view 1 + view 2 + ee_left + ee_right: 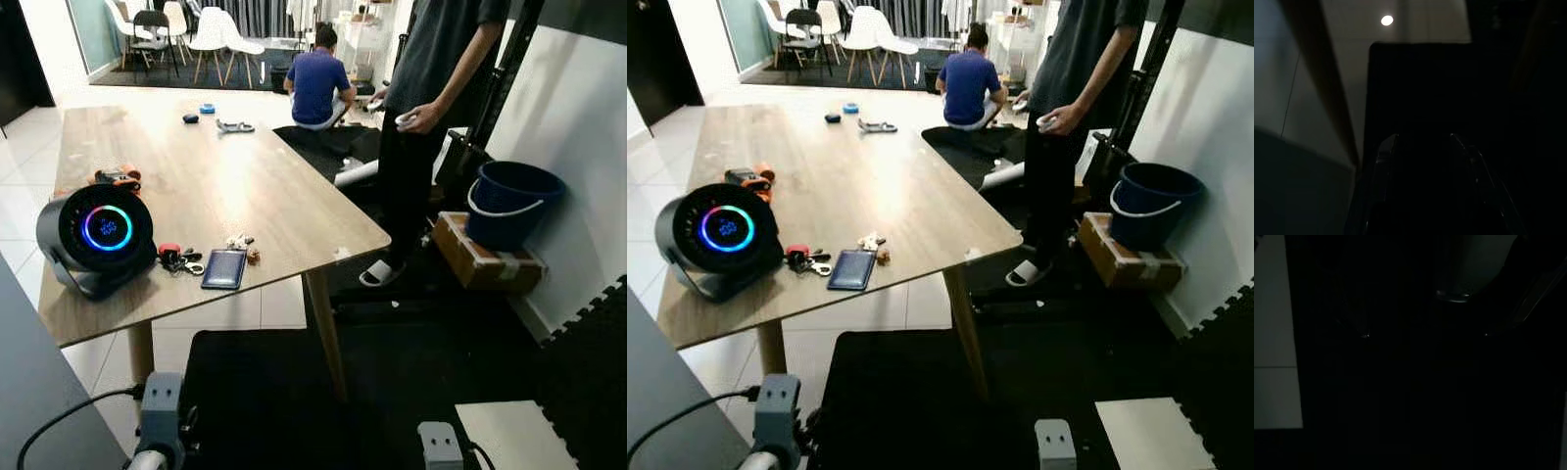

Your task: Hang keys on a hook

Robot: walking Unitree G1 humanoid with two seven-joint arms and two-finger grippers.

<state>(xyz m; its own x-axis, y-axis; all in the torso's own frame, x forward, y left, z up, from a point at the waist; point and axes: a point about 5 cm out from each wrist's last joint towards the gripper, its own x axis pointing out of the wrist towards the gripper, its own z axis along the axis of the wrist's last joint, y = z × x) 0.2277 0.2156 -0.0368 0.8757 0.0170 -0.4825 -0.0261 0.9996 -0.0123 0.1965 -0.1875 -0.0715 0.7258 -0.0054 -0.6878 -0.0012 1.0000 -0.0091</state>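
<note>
A bunch of keys (179, 259) with a red fob lies on the wooden table (225, 186), near its front edge. It sits between a round black speaker (98, 235) with a glowing ring and a dark blue card wallet (224, 268). A small keychain charm (241, 243) lies just behind the wallet. Both arms hang low in front of the table, the left arm (160, 411) and the right arm (438, 446). In the dark left wrist view my left gripper (1422, 139) has its two fingers apart with nothing between them. The right wrist view is almost black.
A person (431, 88) stands at the table's right corner and another (316, 83) sits on the floor beyond. A blue bucket (511, 201) rests on a box by the right wall. Black mats cover the floor ahead. An orange tool (118, 178) and small items (233, 125) lie farther back on the table.
</note>
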